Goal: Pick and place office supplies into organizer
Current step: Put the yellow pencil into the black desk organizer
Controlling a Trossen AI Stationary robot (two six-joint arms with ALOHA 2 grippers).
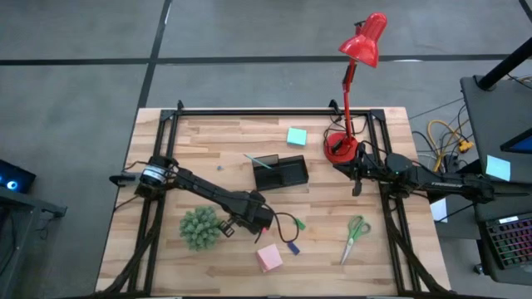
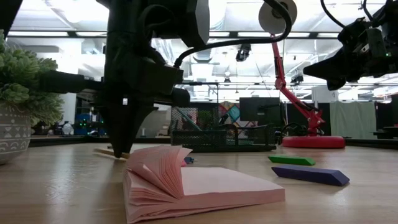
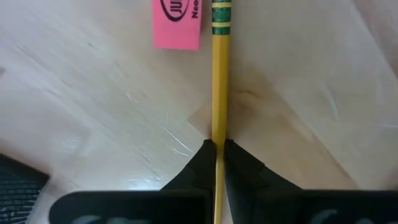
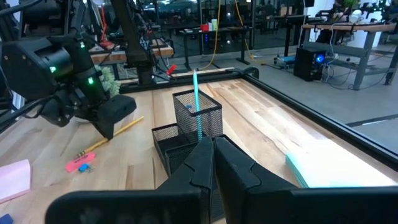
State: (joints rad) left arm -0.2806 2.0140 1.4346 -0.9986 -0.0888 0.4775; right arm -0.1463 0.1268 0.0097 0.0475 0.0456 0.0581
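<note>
A yellow pencil (image 3: pixel 219 87) is pinched in my left gripper (image 3: pixel 218 146), which points down at the table's near middle (image 1: pixel 249 216). A pink eraser (image 3: pixel 177 22) lies beside the pencil's green-banded end. The black organizer (image 1: pixel 280 172) stands at the table's middle with a teal pen (image 4: pixel 197 102) upright in its cup. My right gripper (image 4: pixel 213 146) is shut on nothing, level above the right edge (image 1: pixel 359 178). On the table lie green-handled scissors (image 1: pixel 356 237), a pink pad (image 1: pixel 268 257), a teal pad (image 1: pixel 296 136), and a green eraser (image 2: pixel 292 160) and a blue eraser (image 2: pixel 311 174). My left gripper pinches the pencil's shaft (image 3: pixel 217 138), about midway along it, between its two fingers. The fingers come from above, pointing down, and lie across the pencil. In the right wrist view the pencil slants, its banded end (image 4: pixel 81 154) lower, toward the pink eraser; whether that end rests on the table I cannot tell.
A green spiky plant (image 1: pixel 199 226) in a pot stands just left of my left gripper. A red desk lamp's base (image 1: pixel 339 148) sits right of the organizer, close to my right arm. Bare wood lies between the scissors and the organizer.
</note>
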